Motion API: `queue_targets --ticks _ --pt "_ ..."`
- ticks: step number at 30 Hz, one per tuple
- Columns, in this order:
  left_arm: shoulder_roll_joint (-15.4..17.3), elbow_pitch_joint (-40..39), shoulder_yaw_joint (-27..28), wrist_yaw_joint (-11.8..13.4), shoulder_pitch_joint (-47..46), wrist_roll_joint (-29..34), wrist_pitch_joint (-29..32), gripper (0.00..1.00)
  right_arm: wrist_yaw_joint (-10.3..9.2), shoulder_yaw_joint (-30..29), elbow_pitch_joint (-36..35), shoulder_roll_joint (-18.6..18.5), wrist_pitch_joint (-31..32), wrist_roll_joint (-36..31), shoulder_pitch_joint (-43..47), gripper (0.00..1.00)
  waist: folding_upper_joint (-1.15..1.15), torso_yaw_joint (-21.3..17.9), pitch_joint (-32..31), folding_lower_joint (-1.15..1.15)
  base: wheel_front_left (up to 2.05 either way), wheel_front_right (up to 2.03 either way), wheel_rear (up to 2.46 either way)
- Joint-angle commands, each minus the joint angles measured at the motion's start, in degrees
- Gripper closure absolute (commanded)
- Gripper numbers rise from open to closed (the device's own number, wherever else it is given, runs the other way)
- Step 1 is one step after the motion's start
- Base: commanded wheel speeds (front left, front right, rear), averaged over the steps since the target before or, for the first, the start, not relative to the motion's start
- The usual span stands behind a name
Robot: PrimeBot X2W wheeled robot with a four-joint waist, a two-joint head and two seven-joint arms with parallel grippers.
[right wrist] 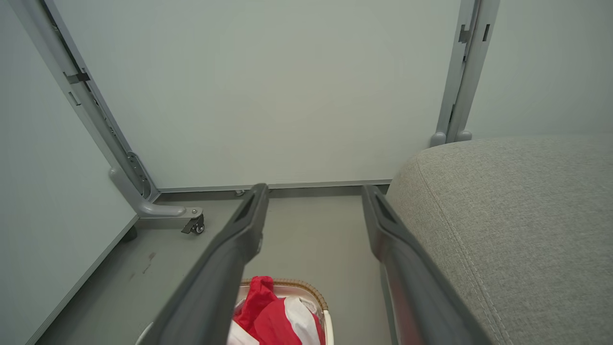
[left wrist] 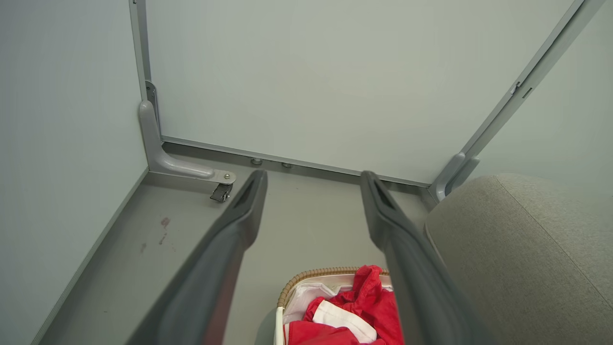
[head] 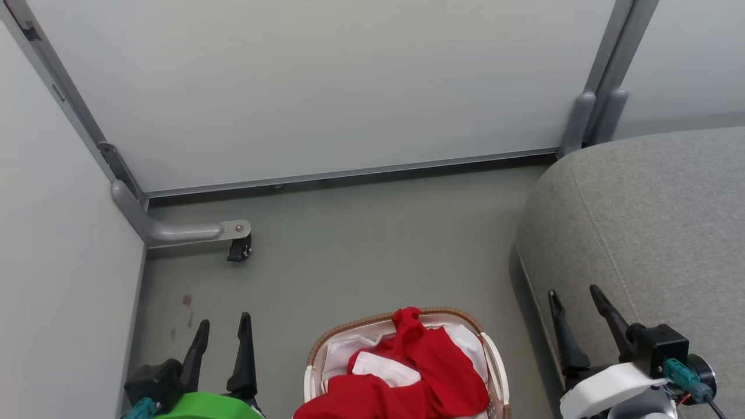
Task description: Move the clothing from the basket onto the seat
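Bright red clothing (head: pixel 422 372) with white trim is bunched in the white basket with a brown woven rim (head: pixel 372 321) on the floor at the bottom centre of the head view. The light grey seat (head: pixel 652 233) fills the right side. My left gripper (head: pixel 224 327) hangs open to the left of the basket, empty. My right gripper (head: pixel 576 297) stands open over the seat's left edge, empty. The left wrist view shows the clothing (left wrist: pixel 364 306) and the basket (left wrist: pixel 311 277) between the left fingers (left wrist: pixel 239 225). The right wrist view shows the clothing (right wrist: pixel 268 316), the basket (right wrist: pixel 306 286) and the seat (right wrist: pixel 517 220).
White partition panels (head: pixel 326 87) with grey metal frames wall in the floor at the back and left. A grey bracket foot with a black caster (head: pixel 238 250) juts onto the floor at the left. A thin white liner (head: pixel 343 355) lies in the basket under the clothing.
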Motion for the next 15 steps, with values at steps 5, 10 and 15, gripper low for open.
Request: queue_targets --ticks 5,10,15 --pt "0.4 0.7 -0.4 -0.3 0.8 2.4 -1.0 0.0 0.02 0.2 0.9 -0.4 -1.0 -2.7 1.0 0.0 0.0 0.1 0.0 0.0 0.0 0.0 0.0" --pt "0.4 1.4 -0.7 -0.3 0.8 3.7 -1.6 0.0 0.02 0.4 2.0 -0.4 -1.6 -4.4 1.0 0.0 0.0 0.2 0.0 0.0 0.0 0.0 0.0" --pt "0.4 1.9 -1.0 -0.3 0.8 5.1 -2.1 0.0 0.02 0.6 2.7 -0.4 -2.1 -5.9 0.9 0.0 0.0 0.3 0.1 0.0 0.0 0.0 0.0"
